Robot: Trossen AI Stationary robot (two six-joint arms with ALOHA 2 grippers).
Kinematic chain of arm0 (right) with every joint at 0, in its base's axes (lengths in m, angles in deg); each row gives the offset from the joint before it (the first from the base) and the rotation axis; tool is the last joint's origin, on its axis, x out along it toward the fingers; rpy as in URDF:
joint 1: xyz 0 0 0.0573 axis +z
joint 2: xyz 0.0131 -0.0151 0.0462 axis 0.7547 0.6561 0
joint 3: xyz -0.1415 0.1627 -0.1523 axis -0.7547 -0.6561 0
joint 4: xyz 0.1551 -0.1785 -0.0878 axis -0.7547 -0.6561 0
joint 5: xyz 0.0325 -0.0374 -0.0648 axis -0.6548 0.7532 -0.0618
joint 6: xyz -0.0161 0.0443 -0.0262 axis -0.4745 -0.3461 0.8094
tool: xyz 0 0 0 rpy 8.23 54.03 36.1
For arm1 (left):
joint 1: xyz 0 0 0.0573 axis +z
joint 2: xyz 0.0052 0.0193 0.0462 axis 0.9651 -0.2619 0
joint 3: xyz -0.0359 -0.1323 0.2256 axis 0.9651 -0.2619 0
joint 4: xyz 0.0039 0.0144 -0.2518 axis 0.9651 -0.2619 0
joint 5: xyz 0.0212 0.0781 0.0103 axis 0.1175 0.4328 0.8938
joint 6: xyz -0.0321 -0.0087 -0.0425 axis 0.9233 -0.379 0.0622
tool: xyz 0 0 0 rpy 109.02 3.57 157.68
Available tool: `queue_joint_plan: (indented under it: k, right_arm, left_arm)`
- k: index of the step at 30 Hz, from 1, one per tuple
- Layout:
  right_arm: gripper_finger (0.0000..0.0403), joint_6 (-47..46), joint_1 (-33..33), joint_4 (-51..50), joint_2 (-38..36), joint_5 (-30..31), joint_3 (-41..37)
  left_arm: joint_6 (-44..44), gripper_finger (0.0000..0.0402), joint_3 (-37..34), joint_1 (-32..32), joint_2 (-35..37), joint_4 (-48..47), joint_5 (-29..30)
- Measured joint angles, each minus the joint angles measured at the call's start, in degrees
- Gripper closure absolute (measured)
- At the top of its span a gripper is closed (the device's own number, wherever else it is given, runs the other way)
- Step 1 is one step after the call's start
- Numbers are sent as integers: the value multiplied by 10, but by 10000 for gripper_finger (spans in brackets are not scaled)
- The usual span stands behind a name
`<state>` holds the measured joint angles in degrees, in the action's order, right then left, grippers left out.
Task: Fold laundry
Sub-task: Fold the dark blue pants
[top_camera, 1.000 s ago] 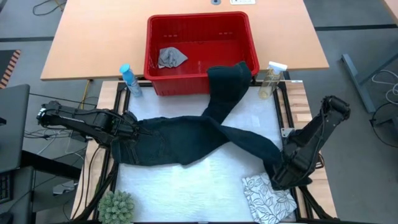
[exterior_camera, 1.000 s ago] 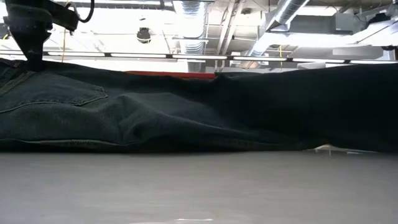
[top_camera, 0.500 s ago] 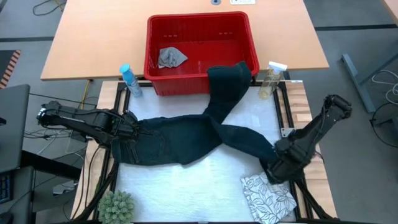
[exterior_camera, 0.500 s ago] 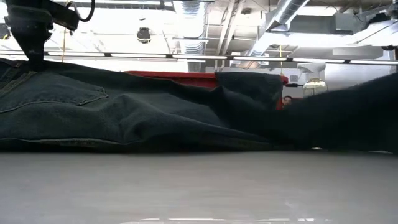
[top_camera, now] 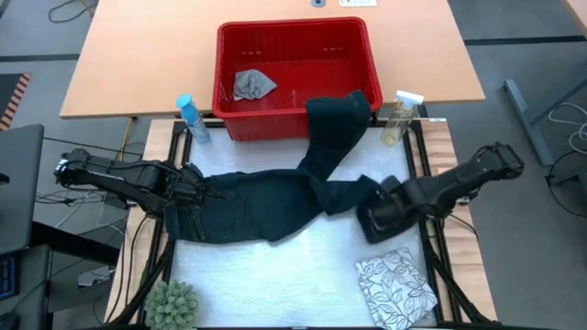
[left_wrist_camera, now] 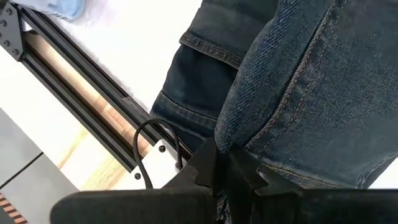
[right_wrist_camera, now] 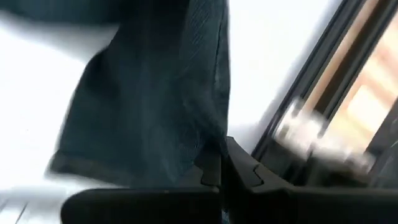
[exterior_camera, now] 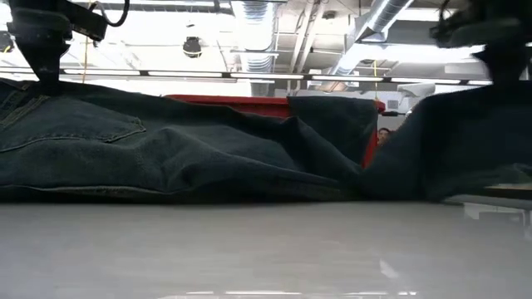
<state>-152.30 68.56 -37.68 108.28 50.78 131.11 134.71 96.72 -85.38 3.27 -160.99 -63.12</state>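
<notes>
Beside jeans (top_camera: pixel 266 203): red basket (top_camera: pixel 229 115).

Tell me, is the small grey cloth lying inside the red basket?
Yes, the high view shows the small grey cloth lying on the floor of the red basket.

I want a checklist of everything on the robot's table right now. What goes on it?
Surface: white mat on a framed table.
Job's things: jeans spread across the mat, one leg draped over the red basket rim; leaf-print cloth at the near right corner; grey cloth in the basket.
Clutter: blue bottle, clear spray bottle, small green plant.
Claws: left claw shut on the jeans' waist; right claw shut on a leg end.
Cables: black loop by the left frame rail.
Surroundings: wooden table behind.
</notes>
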Motion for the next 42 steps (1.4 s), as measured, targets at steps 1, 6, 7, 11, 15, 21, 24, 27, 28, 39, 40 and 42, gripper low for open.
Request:
queue_joint_plan:
  k: [1, 6, 7, 11, 15, 21, 24, 27, 28, 39, 40, 42]
  right_arm:
    - [382, 17, -16, 0, 0, 22, 0]
    - [382, 111, -96, 0, 0, 91, 0]
    - [382, 132, -111, 0, 0, 105, 0]
    - [382, 241, -171, 0, 1, 152, 0]
    - [382, 367, -228, 0, 2, 226, 13]
    - [382, 484, -286, 0, 2, 370, 63]
    - [382, 503, -289, 0, 2, 409, 90]
    - [382, 536, -259, 0, 2, 465, 103]
    - [382, 548, -247, 0, 2, 494, 104]
    - [376, 701, -138, 0, 78, 615, 101]
    - [375, 697, -127, 0, 87, 615, 98]
    - [376, 694, -110, 0, 107, 615, 88]
  left_arm:
    - [2, 401, 0, 0, 0, 3, 0]
    - [-1, 401, 0, 0, 0, 18, 9]
    - [-4, 401, 0, 0, 0, 20, 10]
    - [-4, 401, 0, 0, 0, 25, 11]
    - [-5, 401, 0, 0, 0, 27, 19]
    - [-5, 401, 0, 0, 0, 27, 19]
    - [-5, 401, 0, 0, 0, 27, 19]
    - [-5, 401, 0, 0, 0, 27, 18]
    - [-5, 401, 0, 0, 0, 27, 18]
    - [-21, 401, 0, -26, -3, 34, 28]
    - [-21, 401, 0, -33, -7, 33, 33]
    - [-20, 401, 0, -47, -17, 32, 42]
